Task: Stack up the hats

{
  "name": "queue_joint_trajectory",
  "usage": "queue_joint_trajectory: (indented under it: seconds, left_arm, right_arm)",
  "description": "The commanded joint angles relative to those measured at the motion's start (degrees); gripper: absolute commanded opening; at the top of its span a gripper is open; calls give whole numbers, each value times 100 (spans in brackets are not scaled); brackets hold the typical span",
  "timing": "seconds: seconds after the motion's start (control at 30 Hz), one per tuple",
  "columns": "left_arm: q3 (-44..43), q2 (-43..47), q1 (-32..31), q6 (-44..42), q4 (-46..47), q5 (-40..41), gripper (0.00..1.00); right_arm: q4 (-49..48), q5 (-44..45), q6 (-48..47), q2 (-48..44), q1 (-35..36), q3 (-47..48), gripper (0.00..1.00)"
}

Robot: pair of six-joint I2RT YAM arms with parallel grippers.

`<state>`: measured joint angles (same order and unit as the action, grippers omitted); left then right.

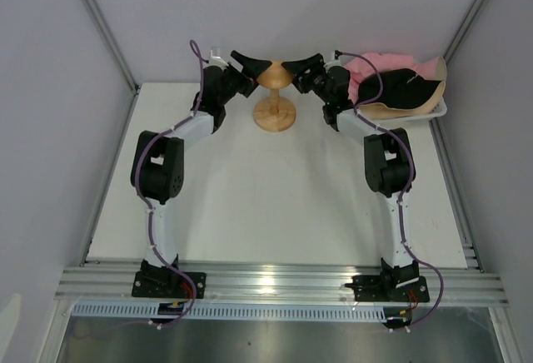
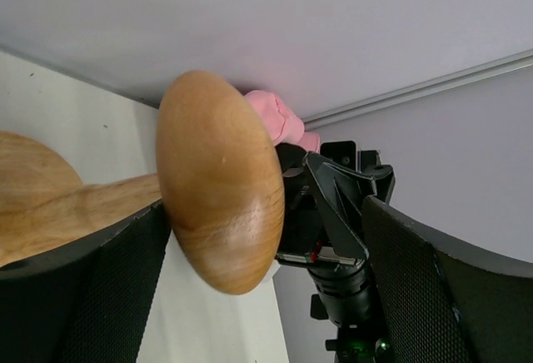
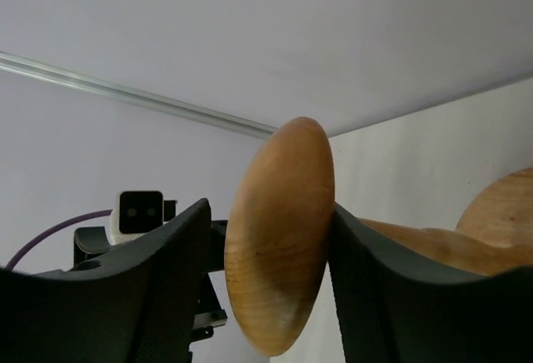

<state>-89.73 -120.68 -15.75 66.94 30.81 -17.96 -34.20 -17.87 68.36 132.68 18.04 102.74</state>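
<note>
The hats lie piled in a white mesh basket (image 1: 440,110) at the back right: a pink hat (image 1: 376,62), a black hat (image 1: 410,90) and a beige-and-pink hat (image 1: 435,70). A fourth hat does not show. The pink hat also shows in the left wrist view (image 2: 273,116). My left gripper (image 1: 250,63) is open at the left side of the wooden stand's cap (image 1: 275,72). My right gripper (image 1: 301,65) is open at its right side. In both wrist views the cap (image 2: 221,180) (image 3: 279,238) sits between the fingers. Neither gripper holds a hat.
The wooden mushroom-shaped stand rests on its round base (image 1: 275,116) at the back middle of the white table (image 1: 275,196). Grey walls close the back and sides. The basket sits just to the right of my right arm's wrist.
</note>
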Motion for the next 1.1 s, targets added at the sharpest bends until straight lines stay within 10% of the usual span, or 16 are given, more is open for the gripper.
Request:
queue_joint_trajectory:
  seconds: [0.0,0.2,0.5,1.07]
  left_arm:
    - [-501,-166,54,188,409,-182,96]
    - [-572,-219,46,223,470,-261,82]
    - [-501,281,-113,-373,-39,-402,24]
    - [1897,2496,-674,-673,-57,-305,21]
  right_arm:
    - [-298,-59,46,117,41,317,58]
    - [-289,-155,90,153,68,335,38]
    - [-316,-428,-121,-198,182,80,15]
    - [238,-138,-956,-2982,938,-2600,7]
